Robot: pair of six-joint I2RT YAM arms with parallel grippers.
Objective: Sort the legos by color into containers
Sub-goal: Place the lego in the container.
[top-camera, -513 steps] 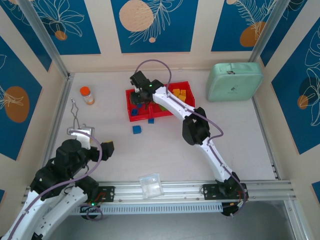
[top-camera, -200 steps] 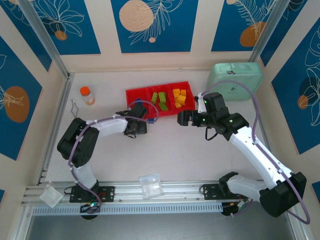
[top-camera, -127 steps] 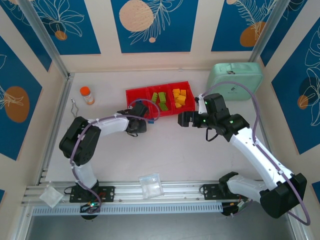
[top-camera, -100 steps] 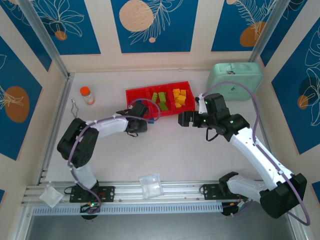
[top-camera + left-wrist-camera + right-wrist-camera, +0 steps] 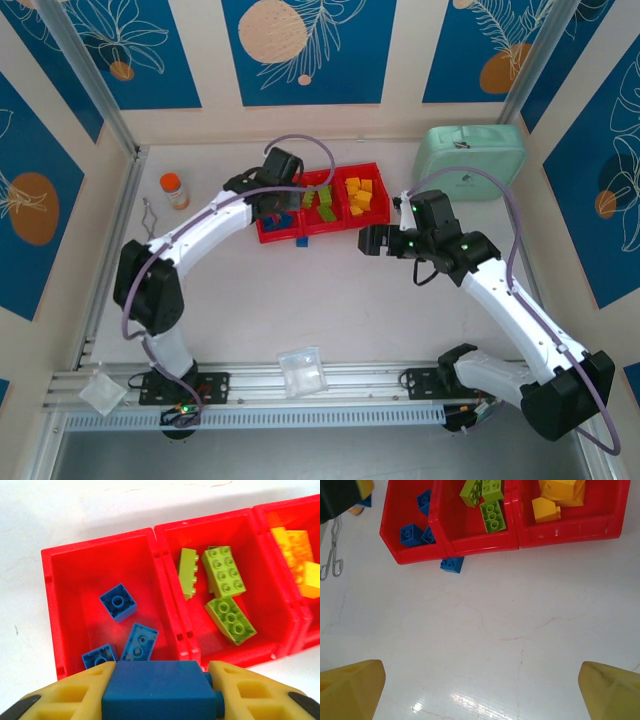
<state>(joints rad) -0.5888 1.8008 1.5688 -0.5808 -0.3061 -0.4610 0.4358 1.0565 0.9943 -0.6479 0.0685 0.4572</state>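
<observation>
1. L jaws clamped tight on blue lego (image 5: 160, 687), hanging over red tray's (image 5: 100, 542) inside, abt in line w/ the blue/green divider.
2. Let go here and it could tip into the green compartment (image 5: 220, 595).
3. R jaws wide open, empty, over desk near the tray.
4. Stray blue lego (image 5: 452, 564) touches tray's near wall. Tight pinch, could shove the tray.

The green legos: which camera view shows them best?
The left wrist view: the green legos lie whole in the middle compartment, studs clear. The right wrist view cuts some at its top edge; the top external view shows small green patches.
</observation>
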